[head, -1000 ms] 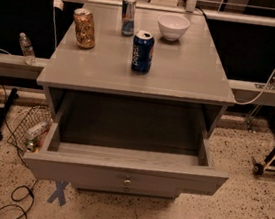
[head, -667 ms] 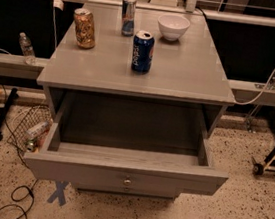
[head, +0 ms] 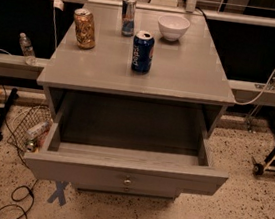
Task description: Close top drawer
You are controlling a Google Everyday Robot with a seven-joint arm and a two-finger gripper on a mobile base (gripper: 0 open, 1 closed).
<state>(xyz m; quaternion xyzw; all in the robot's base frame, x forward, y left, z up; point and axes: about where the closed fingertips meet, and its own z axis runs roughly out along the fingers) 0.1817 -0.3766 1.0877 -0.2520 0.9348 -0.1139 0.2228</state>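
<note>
Below the worktop (head: 192, 73), the drawer (head: 124, 170) stands fully out, knob (head: 127, 182) untouched: closing not begun; the hand is unseen, its jaws wide open.

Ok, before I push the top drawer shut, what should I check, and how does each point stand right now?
1. Top drawer open and needing the push: ok, it is pulled far out of the cabinet.
2. Drawer interior free of anything that could jam: ok, nothing shows inside.
3. Knob at the centre of the drawer front visible as a reference: ok.
4. Claw lined up with the drawer front: cannot tell, the claw is not in view.
5. Blue can and white bowl on the cabinet set back from its front edge: ok.
</note>
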